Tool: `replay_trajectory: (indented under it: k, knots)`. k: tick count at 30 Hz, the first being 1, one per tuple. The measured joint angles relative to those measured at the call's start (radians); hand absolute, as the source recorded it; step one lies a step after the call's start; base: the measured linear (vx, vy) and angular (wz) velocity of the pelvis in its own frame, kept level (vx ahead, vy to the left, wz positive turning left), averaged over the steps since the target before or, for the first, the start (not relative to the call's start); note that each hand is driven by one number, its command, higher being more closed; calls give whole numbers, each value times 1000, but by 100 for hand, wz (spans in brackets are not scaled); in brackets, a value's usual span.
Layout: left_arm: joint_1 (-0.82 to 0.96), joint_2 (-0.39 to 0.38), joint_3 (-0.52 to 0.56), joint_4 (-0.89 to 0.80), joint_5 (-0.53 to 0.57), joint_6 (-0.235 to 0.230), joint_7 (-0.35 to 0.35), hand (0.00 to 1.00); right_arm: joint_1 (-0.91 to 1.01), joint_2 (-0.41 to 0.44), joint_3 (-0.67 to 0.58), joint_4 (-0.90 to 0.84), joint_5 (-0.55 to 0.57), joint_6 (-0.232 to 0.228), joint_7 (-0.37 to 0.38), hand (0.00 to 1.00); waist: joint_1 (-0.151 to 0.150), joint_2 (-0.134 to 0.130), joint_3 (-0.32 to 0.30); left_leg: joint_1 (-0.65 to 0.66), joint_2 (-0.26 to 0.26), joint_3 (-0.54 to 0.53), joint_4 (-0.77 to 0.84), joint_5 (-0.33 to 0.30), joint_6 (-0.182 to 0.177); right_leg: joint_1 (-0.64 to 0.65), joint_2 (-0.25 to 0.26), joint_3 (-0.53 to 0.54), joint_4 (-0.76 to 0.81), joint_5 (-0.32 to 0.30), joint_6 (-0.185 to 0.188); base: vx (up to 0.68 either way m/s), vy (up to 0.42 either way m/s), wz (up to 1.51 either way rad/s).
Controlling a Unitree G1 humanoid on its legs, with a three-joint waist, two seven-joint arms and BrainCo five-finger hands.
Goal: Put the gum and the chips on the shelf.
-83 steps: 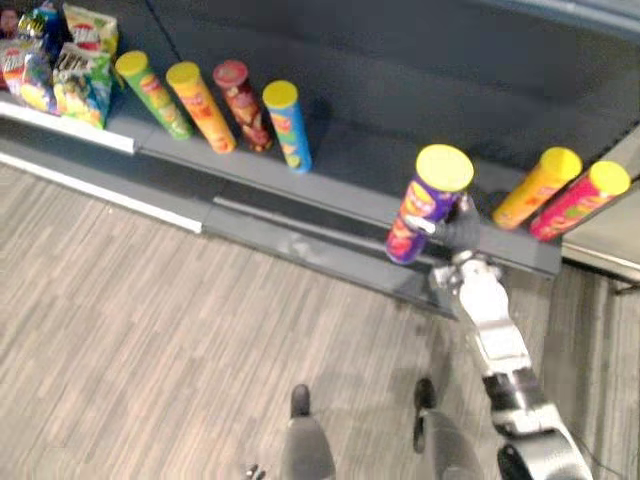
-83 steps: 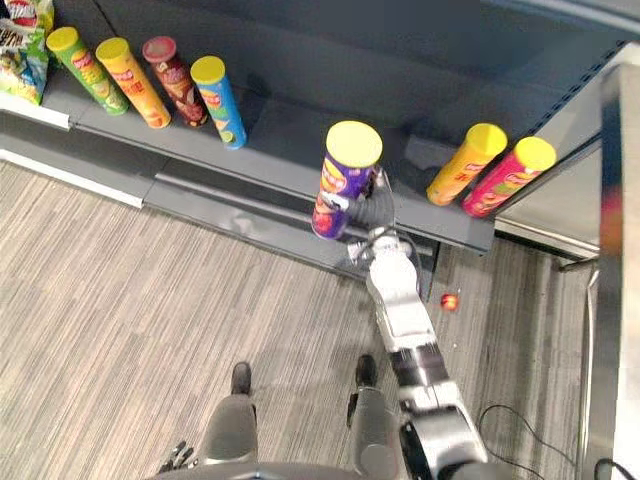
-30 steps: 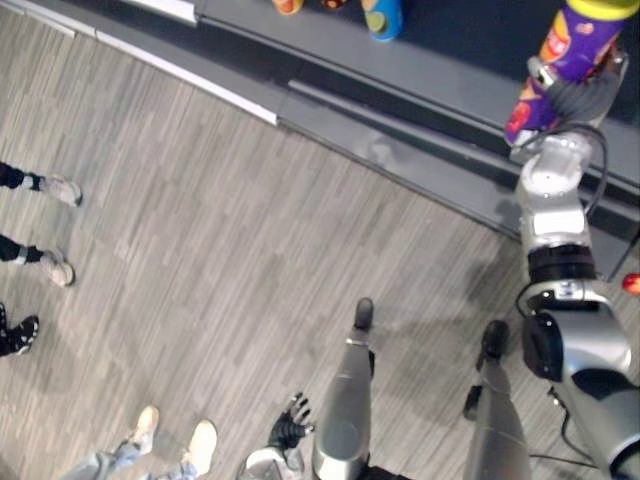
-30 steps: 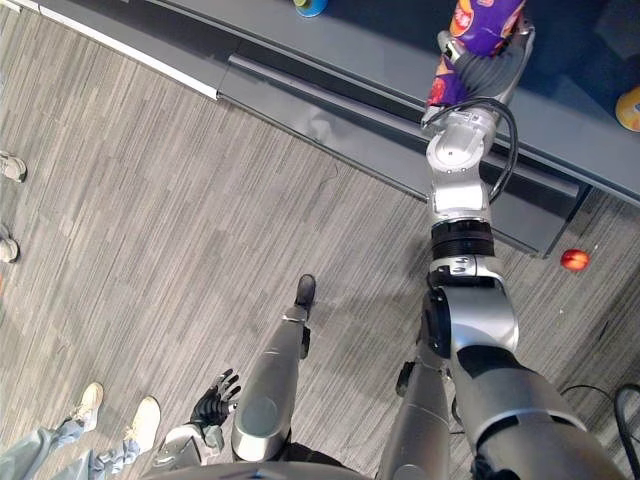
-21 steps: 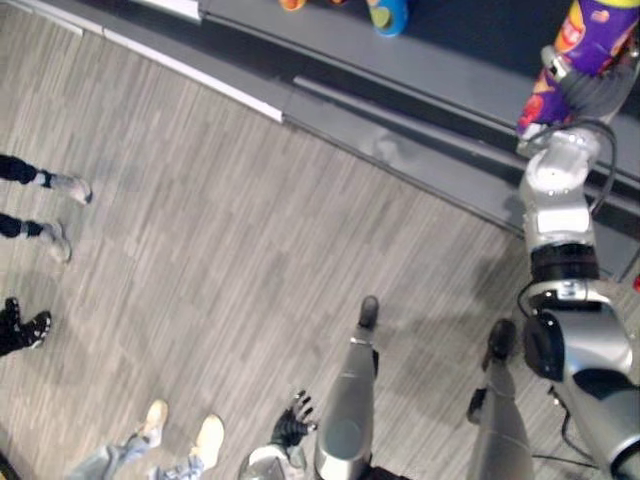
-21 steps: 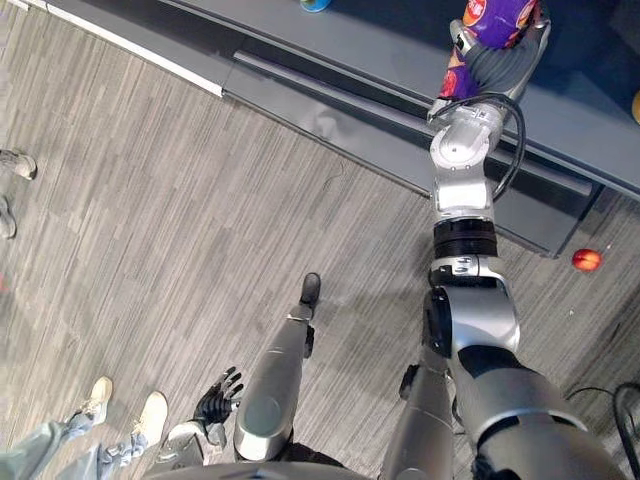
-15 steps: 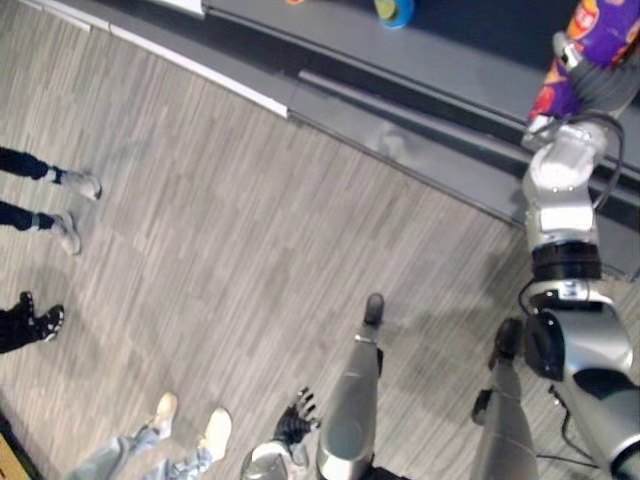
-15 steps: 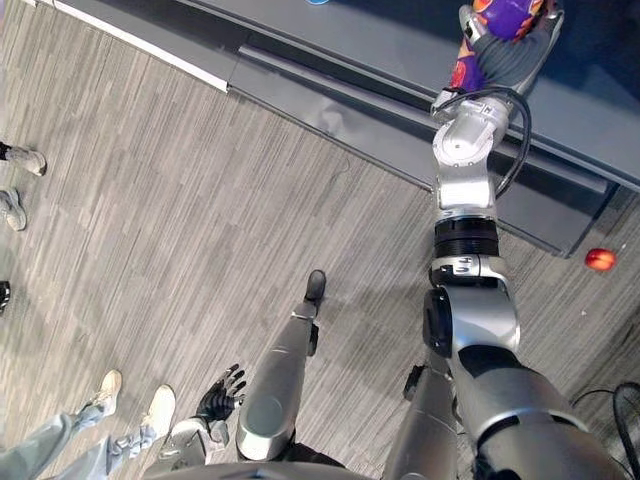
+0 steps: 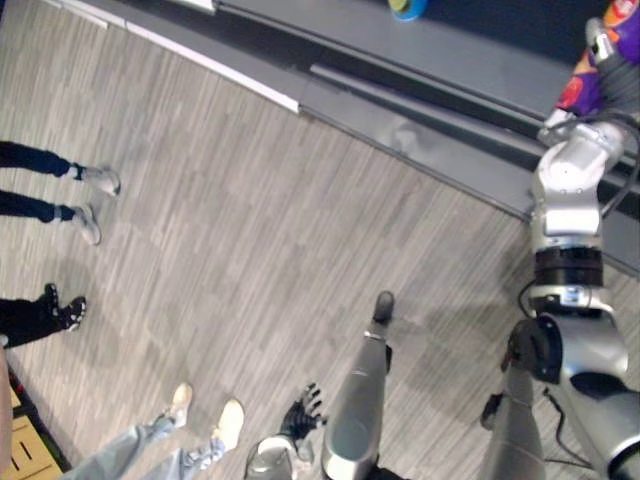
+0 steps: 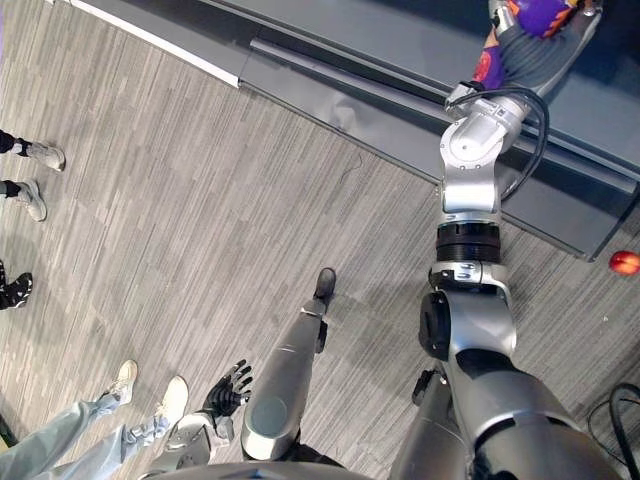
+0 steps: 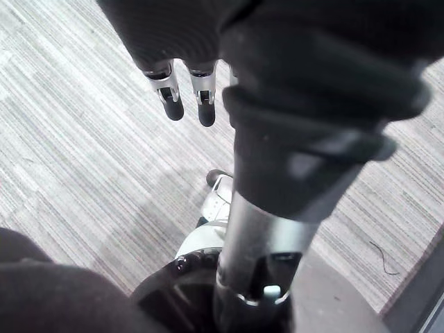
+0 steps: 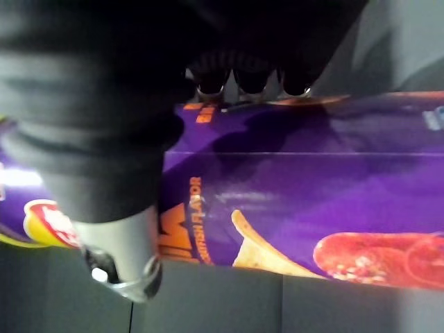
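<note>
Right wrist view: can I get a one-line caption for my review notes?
Right hand curled round the purple chips can, with the dark grey shelf behind it.

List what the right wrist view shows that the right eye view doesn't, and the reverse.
Wrist view adds: the chips can's print up close, a chip and a red picture on purple. Eye view adds: the open left hand, people's shoes, a small red thing on the floor. Both: the right hand curled round the can at the shelf.
</note>
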Motion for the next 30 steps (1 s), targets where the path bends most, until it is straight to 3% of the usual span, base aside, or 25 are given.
replay_trajectory:
  k: [13, 21, 30]
  knots:
    - [-2, 0, -1, 7, 0, -6, 0, 0, 50, 71, -105, -136, -2, 13, -134, 100, -3, 0, 0, 0, 5, 1, 6, -9, -5, 1, 4, 3, -2, 0, 0, 0, 2, 0]
    - [-2, 1, -1, 7, 0, -6, 0, 0, 50, 79, -104, -166, -39, 49, -140, 100, -3, 0, 0, 0, 10, 1, 5, -10, -7, 6, 9, 2, -18, 12, -5, 0, 2, 0]
    - [-1, 4, -1, 6, 1, -7, 0, 0, 24, 80, -93, -209, -40, 51, -140, 100, -5, 0, 0, 2, 23, 0, 4, -12, -10, 18, 21, 0, -38, 24, -10, -2, -1, -1]
